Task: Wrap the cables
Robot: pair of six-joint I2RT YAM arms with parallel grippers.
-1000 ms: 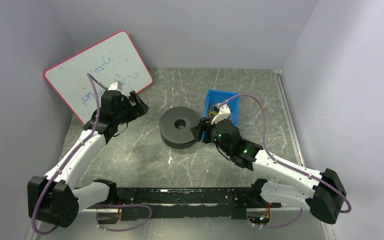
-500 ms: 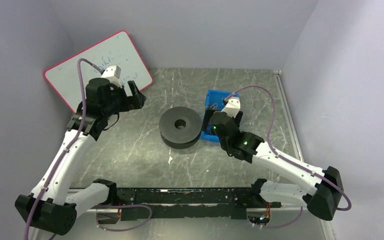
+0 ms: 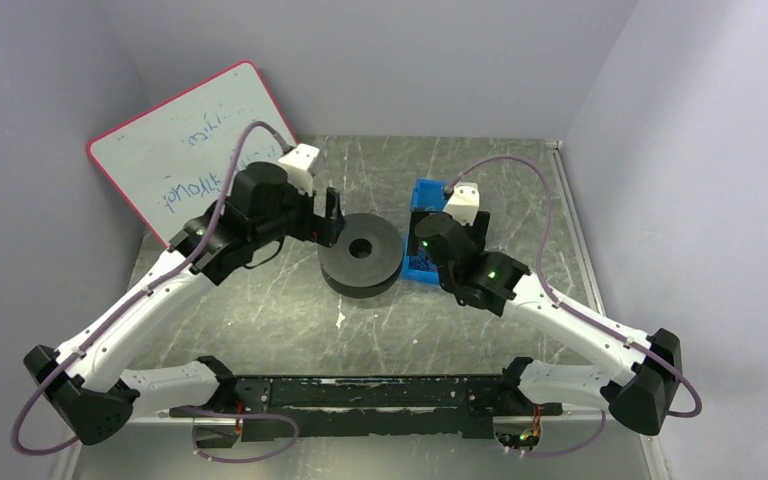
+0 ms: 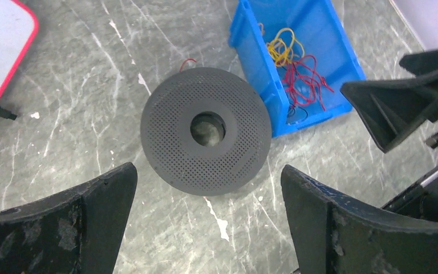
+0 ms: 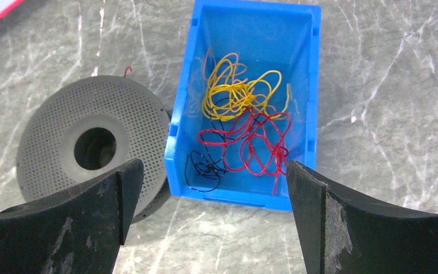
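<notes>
Two grippers, both mine to steer, stand spread wide with nothing between their scuffed black fingers. The left gripper [image 4: 208, 174] hangs above a round grey spool [image 4: 171, 131] in the middle of the left wrist view. The spool is a flat disc pierced all over with tiny holes, with a plain round bore at its centre. A short red wire end [image 4: 188, 61] pokes out at its upper rim.

The right gripper [image 5: 214, 168] hangs over a smooth, rectangular blue plastic bin [image 5: 181, 114] just right of the spool. The red cable [image 5: 251, 142], thread-thin and kinked into loose loops, lies in the bin's lower middle. It is tangled with yellow wire [image 5: 234, 91] above it and black wire [image 5: 202, 168] to its lower left.

In the upper left of the overhead view sits a red-edged whiteboard [image 3: 190, 150]; its blue handwriting is too blurred to read. The table [image 3: 290, 300] is grey, marbled and scratched.
</notes>
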